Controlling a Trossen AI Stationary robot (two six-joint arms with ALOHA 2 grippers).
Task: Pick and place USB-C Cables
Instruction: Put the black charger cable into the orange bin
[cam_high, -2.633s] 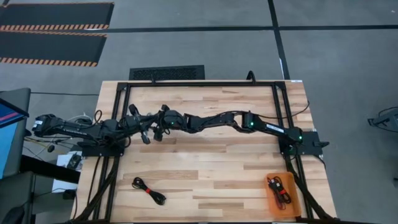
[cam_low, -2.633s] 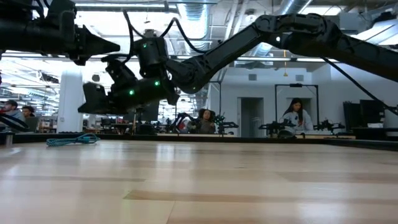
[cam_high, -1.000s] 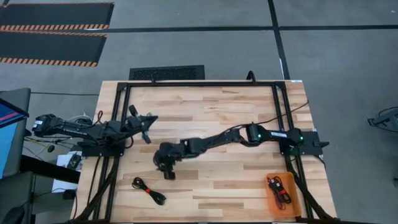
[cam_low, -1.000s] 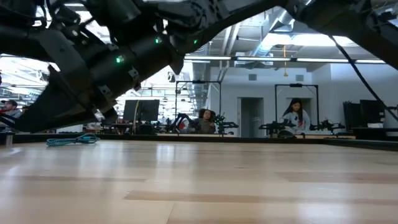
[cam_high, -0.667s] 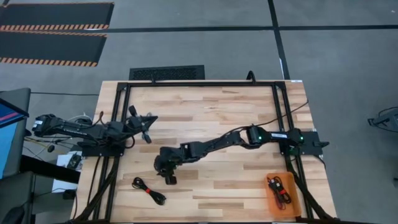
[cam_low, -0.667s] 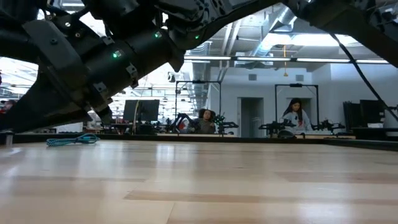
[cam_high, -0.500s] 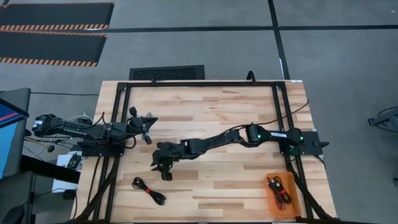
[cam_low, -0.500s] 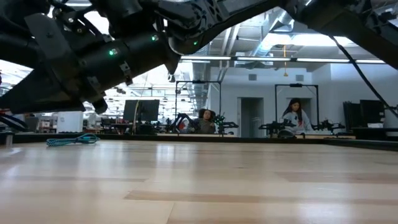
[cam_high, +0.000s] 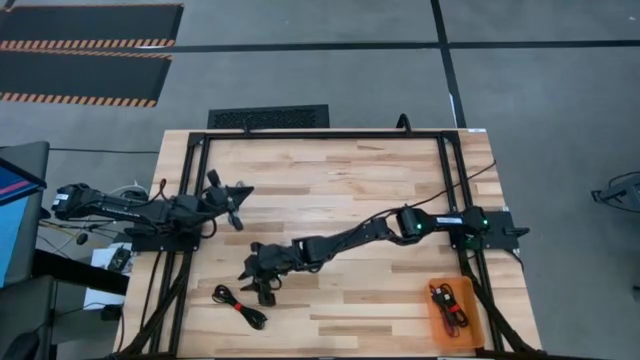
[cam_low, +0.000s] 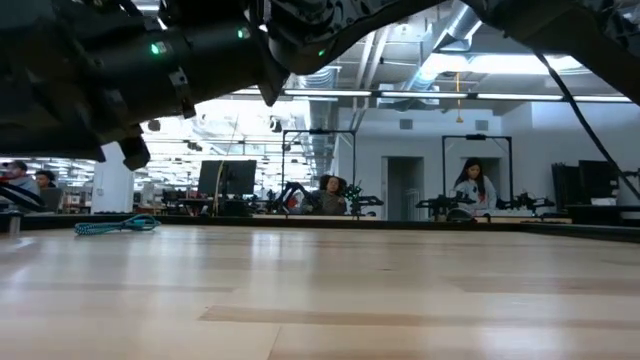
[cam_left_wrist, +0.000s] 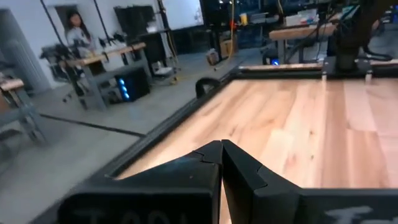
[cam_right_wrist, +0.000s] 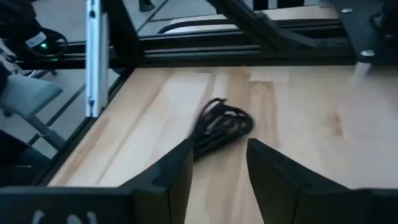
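Your right gripper (cam_right_wrist: 217, 163), fingers partly open, frames the black cable (cam_right_wrist: 221, 127); only the high view shows the orange tray (cam_high: 475, 322) holding cables (cam_high: 447, 305).

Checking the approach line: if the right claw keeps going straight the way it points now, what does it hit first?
Most likely the black cable bundle: the wrist view shows it centred ahead of the open right claw, lying on the table. From above, the claw sits just short of it. Exact depth unclear.
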